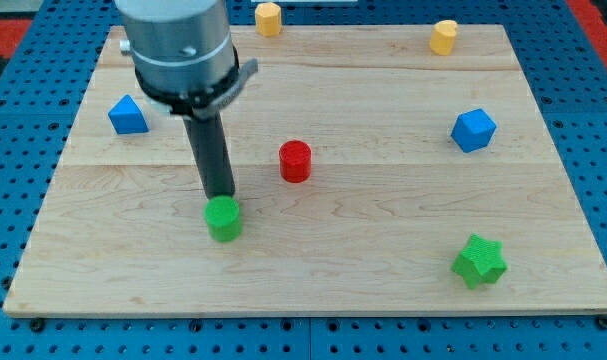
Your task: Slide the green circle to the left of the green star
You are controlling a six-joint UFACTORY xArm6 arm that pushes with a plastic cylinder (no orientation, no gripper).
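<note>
The end effector is a plain dark rod with no jaws to open or close and nothing held; it hangs from a grey cylindrical housing (176, 45) at the view's top left. The tip (221, 196) meets the top-side edge of the green circle (223, 218), touching it or very nearly so; contact cannot be confirmed from this angle. The green circle lies on the wooden surface (313, 270) left of centre, in the lower half of the view. The green star (480, 261) lies near the view's bottom right, well apart from the green circle, which is to its left across a wide stretch of board. A red cylinder (295, 161) stands near the rod, to the view's right of the shaft and above the green circle, clear of both. A blue block (128, 115) with a peaked top sits at the left, beside the housing. A second blue block (473, 129), faceted, sits at the right, above the green star. Two yellow blocks lie at the top edge: one (268, 18) just right of the housing, the other (443, 36) toward the top right. The board rests on a blue perforated base (23, 120). No brand, label or legible writing is visible on any item.
</note>
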